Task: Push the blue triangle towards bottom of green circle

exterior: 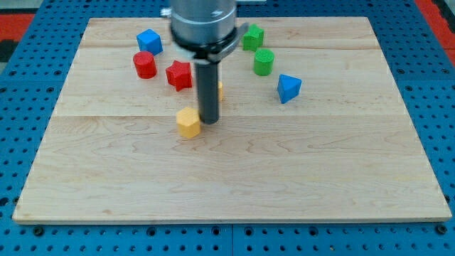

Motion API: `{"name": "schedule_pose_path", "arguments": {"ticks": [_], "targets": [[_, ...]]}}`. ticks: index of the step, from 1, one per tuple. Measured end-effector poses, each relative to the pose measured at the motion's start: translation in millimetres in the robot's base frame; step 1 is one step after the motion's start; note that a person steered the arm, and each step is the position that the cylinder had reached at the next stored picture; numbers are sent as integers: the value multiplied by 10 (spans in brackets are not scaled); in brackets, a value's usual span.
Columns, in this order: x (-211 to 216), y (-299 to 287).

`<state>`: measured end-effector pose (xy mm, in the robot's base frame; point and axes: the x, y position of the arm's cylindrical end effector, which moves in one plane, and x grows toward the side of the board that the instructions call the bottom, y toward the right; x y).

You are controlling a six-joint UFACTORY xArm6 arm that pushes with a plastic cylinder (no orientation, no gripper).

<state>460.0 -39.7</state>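
Observation:
The blue triangle (288, 87) lies right of centre on the wooden board (234, 178). The green circle (264, 62) stands just up and to the left of it, a small gap between them. My tip (210, 119) rests on the board near the centre, well to the left of the blue triangle and a little lower. It stands right beside a yellow hexagon block (188, 122) at its left.
A green star-like block (252, 37) sits above the green circle. A red star (179, 74), a red cylinder (144, 65) and a blue cube (148, 41) stand at the upper left. Another yellow block (220, 90) peeks from behind the rod.

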Motion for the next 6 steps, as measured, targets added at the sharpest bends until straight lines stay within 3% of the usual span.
{"name": "schedule_pose_path", "arguments": {"ticks": [1, 3, 4, 6], "targets": [[206, 514], [-515, 1935], [-773, 1938], [-750, 1300]]}}
